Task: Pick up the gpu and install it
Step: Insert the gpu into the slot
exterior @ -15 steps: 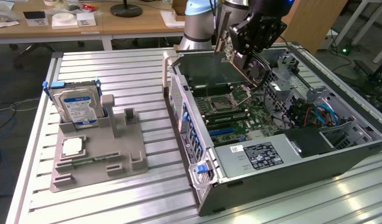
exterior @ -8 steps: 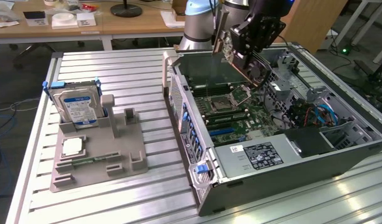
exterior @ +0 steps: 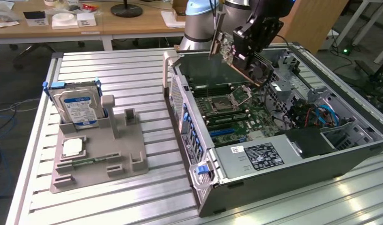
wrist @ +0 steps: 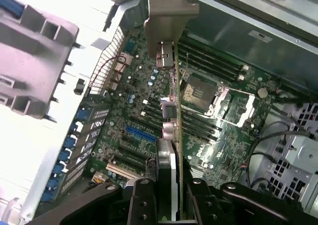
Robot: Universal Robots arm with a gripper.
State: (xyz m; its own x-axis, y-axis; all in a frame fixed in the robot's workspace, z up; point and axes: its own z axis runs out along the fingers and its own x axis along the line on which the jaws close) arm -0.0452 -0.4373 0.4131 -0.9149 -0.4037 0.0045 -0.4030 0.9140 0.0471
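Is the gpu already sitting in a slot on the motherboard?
No, the tool holds the gpu in the air above the motherboard of the open case, apart from its slots.

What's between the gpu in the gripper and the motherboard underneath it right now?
Nothing but air: in the exterior view the gpu, clamped in the gripper, hangs above the motherboard with nothing in the gap.

bright room light glares off the metal table [exterior: 116,75], washed white in the wrist view.
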